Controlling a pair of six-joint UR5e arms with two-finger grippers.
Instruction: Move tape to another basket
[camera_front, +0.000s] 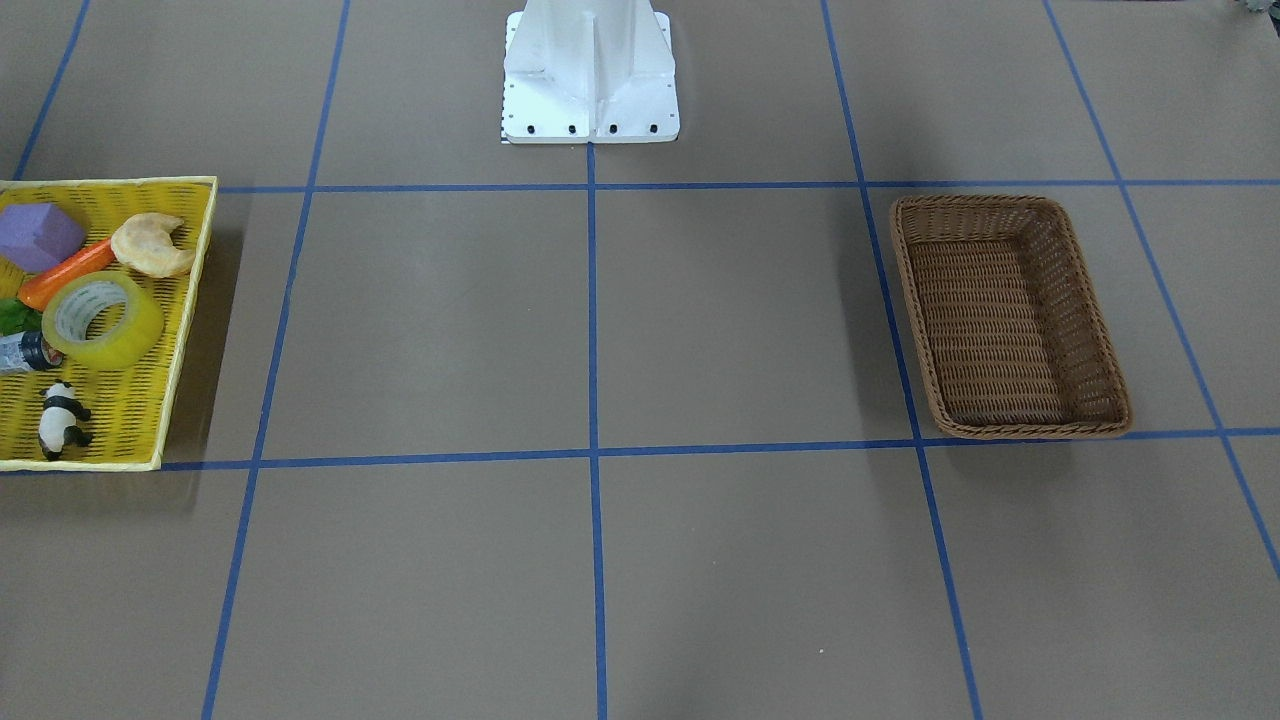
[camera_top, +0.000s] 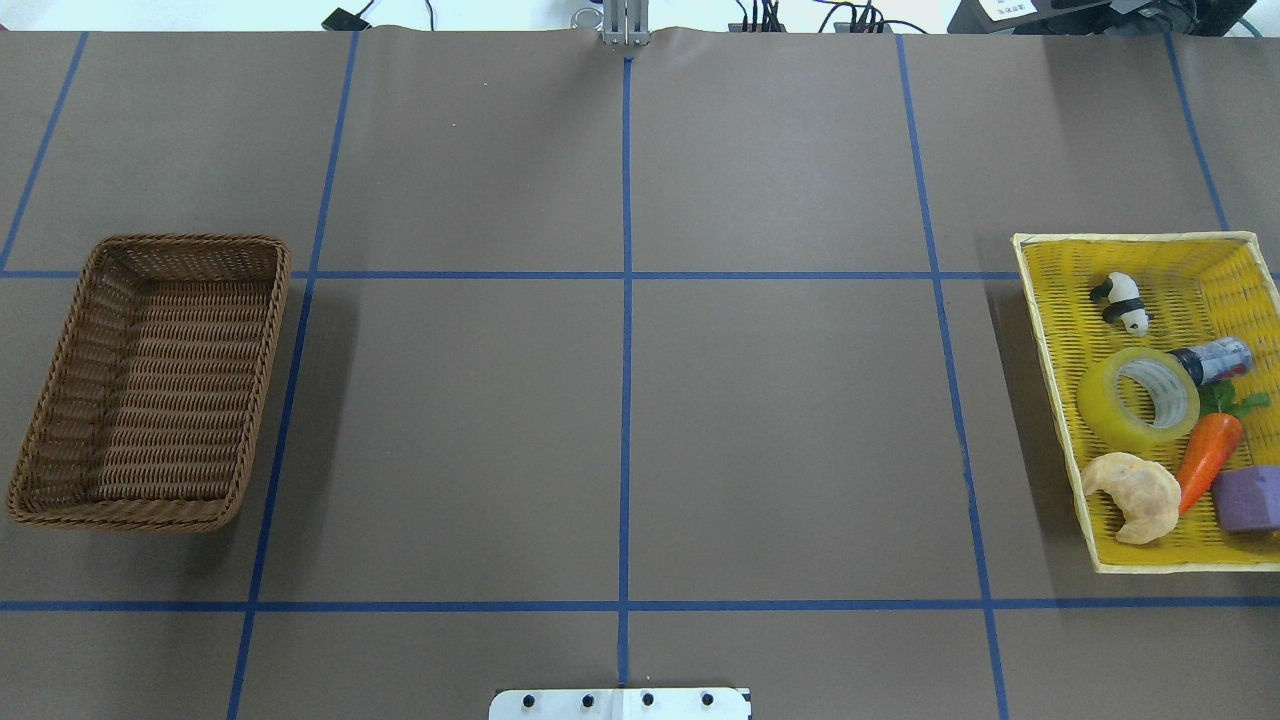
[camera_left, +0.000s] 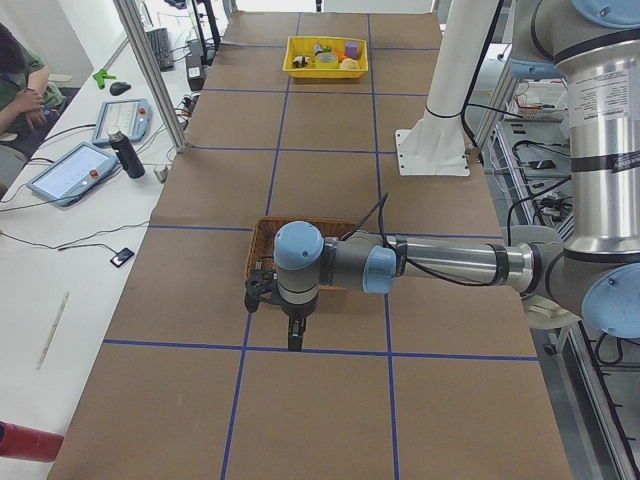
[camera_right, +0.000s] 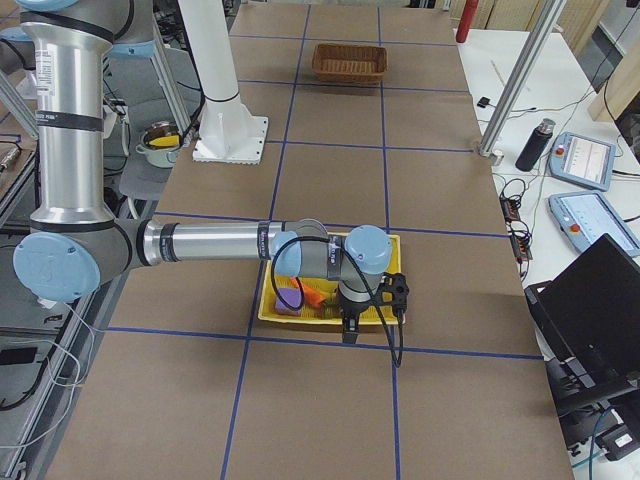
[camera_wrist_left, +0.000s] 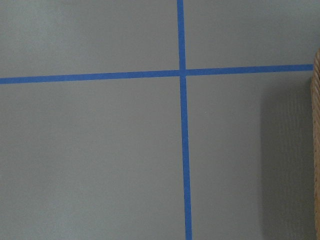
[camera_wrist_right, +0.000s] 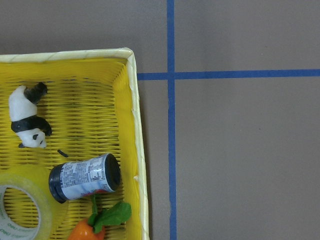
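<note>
We hover our right claw (camera_right: 347, 330) over the yellow tray (camera_top: 1048, 330) because the tape (camera_top: 1140, 396) lies flat just below and beside it, the basket (camera_top: 60, 400) sits beside our left claw (camera_left: 296, 338), and we cannot tell whether either claw is apart or together.

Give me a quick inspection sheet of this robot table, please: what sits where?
Surface: brown table with a grid of blue lines.
Job's things: tape lying in the yellow tray, beside the can; brown basket empty, at the opposite end.
Clutter: panda, carrot, croissant and purple block in the tray.
Grippers: left gripper beside the basket, right gripper above the tray; open or shut, cannot tell.
Cables: cable looping at the left wrist, another at the right.
Surroundings: seated person, tablet, laptop.
</note>
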